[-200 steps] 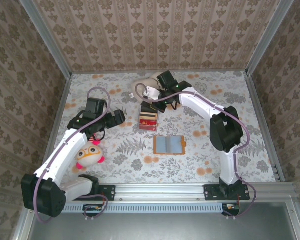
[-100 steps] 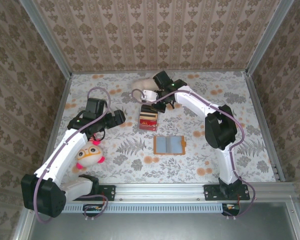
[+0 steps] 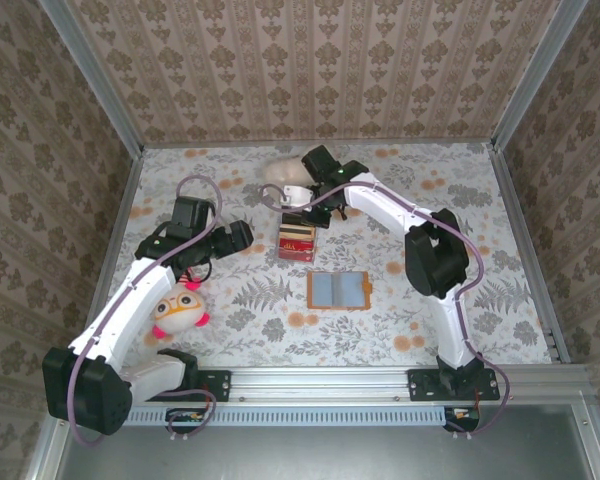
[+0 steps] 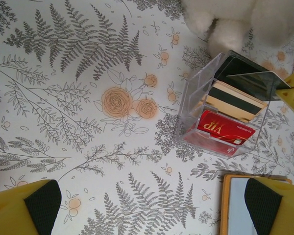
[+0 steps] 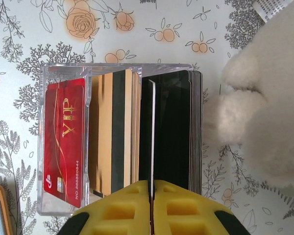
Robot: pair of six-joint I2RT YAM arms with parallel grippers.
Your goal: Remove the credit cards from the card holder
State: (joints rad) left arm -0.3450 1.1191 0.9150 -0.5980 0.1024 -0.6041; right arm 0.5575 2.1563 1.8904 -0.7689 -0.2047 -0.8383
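The card holder (image 3: 338,289), a tan-orange wallet with grey-blue pockets, lies open and flat on the table; its orange edge (image 4: 226,200) shows in the left wrist view. The credit cards (image 3: 296,240) stand on edge in a clear plastic box (image 5: 63,71), a red VIP card (image 5: 63,142) in front, tan and black ones behind. My right gripper (image 5: 151,188) hangs over the box (image 3: 301,212), shut on one thin card (image 5: 151,132) seen edge-on among the black cards. My left gripper (image 4: 149,208) hovers wide open over bare tablecloth, left of the box (image 4: 220,115), holding nothing.
A cream plush toy (image 3: 285,172) lies right behind the box, touching its far side (image 5: 264,107). A round doll with orange glasses (image 3: 178,310) sits by the left arm. Metal rails and patterned walls fence the table (image 3: 480,200).
The right arm has sunk a little and turned in place over the box, its gripper still pinching the card. The left arm has stayed put.
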